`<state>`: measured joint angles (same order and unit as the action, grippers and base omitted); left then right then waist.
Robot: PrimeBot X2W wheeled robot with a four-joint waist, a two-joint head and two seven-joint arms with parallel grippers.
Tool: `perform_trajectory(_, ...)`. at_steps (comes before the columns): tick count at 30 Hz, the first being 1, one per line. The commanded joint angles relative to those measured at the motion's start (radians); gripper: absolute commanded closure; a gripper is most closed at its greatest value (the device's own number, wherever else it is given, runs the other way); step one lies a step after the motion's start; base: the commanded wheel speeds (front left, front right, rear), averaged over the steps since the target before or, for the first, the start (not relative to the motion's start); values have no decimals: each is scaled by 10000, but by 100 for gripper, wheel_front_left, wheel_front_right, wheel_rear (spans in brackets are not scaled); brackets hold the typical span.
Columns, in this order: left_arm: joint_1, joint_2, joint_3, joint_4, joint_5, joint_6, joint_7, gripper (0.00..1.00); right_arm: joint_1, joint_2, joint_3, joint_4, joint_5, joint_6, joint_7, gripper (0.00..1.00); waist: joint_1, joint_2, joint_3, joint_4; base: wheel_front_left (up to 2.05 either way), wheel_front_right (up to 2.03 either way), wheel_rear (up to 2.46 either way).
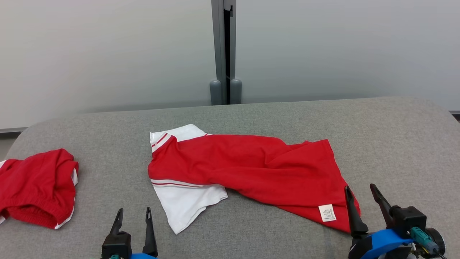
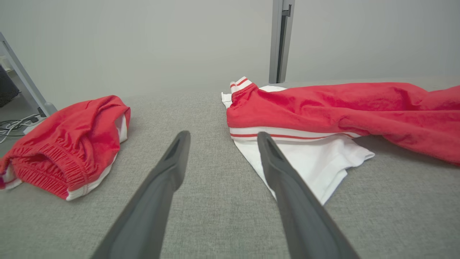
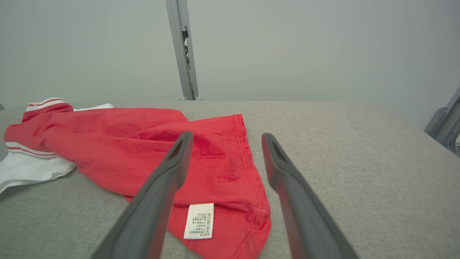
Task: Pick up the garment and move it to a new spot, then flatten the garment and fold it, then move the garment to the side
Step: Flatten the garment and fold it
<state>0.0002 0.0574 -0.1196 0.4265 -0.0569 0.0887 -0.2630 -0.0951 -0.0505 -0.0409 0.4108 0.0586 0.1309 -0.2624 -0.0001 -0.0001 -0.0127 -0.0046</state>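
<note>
In the head view, the garment (image 1: 251, 165) – a red shirt with white parts – lies crumpled across the middle of the counter (image 1: 395, 136). Its long axis runs side to side: the striped neck end points to the robot's left and the hem to its right. A white care label (image 1: 327, 212) is turned up at the near right corner. The left gripper (image 1: 134, 210) is held spread at the near edge, apart from the cloth. The right gripper (image 1: 359, 187) is spread too, beside the hem corner, and nothing is pinched by either. A second red garment (image 1: 36, 187) lies well apart at the left.

In the left wrist view, bare counter lies under the parted fingers (image 2: 172, 162), and the white flap (image 2: 316, 162) – seemingly a sleeve – is seen just past the right one.

In the right wrist view, the hem corner (image 3: 258, 216) and the label are framed between the spread fingers.

Flattening is judged to be the step in hand. The hem corner would best be pinched low by the right gripper and the left end by the other. The cloth should then be drawn taut along its long axis, and the bunched folds eased out, not dragged.
</note>
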Motion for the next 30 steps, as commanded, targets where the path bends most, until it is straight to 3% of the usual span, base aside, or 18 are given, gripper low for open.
perform_trajectory(1, 105, 27, 45, 32, 58, 39, -27, 0, 180, -8, 25, 35, 99, -3, -32, 0, 1, 1, -75, -22, 0, 0, 0)
perform_trajectory(10, 93, -29, 12, 255, -259, -291, -26, 0, 39, -6, 190, 1, 242, -3, -34, 0, 1, 1, 16, -40, 0, 0, 0)
perform_trajectory(15, -32, -54, -222, 678, -827, -796, -26, 0, -65, -9, 291, 32, 276, -3, -34, 0, 1, 1, 272, -159, 0, 0, 0)
perform_trajectory(20, -310, -58, -870, 1275, -2116, -1324, -26, 0, -264, -7, 186, 67, 140, -3, -34, 0, 1, 1, 759, -343, 0, 0, 0)
perform_trajectory(30, -891, -65, -1444, 2158, -3228, -1208, -24, 0, -558, -10, -28, 4, -23, -3, -33, 0, 1, 1, 1271, -709, 0, 0, 0)
